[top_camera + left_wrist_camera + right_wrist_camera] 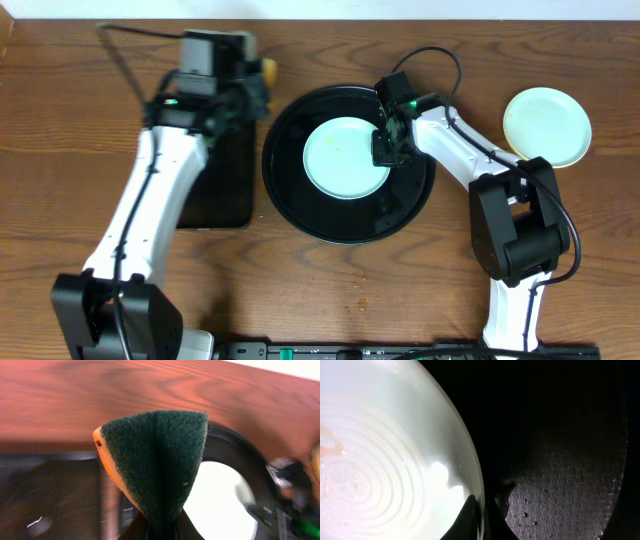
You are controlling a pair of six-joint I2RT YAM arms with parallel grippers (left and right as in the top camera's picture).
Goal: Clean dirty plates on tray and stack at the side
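A pale blue plate [345, 158] lies in the round black tray [285, 190] at the table's middle. My right gripper [385, 148] is shut on this plate's right rim; in the right wrist view its fingers [470, 517] straddle the edge of the plate [385, 450], which carries a faint reddish smear [327, 445] over the tray floor [560, 485]. A pale green plate [546, 126] sits on the table at the far right. Left of the tray, my left gripper [255, 85] is shut on a green and yellow sponge [155, 460], held above the table.
A rectangular black tray [225, 180] lies under my left arm, just left of the round tray. The right arm's base [515, 235] stands at the near edge of the table. Small crumbs dot the tray floor near the right fingers.
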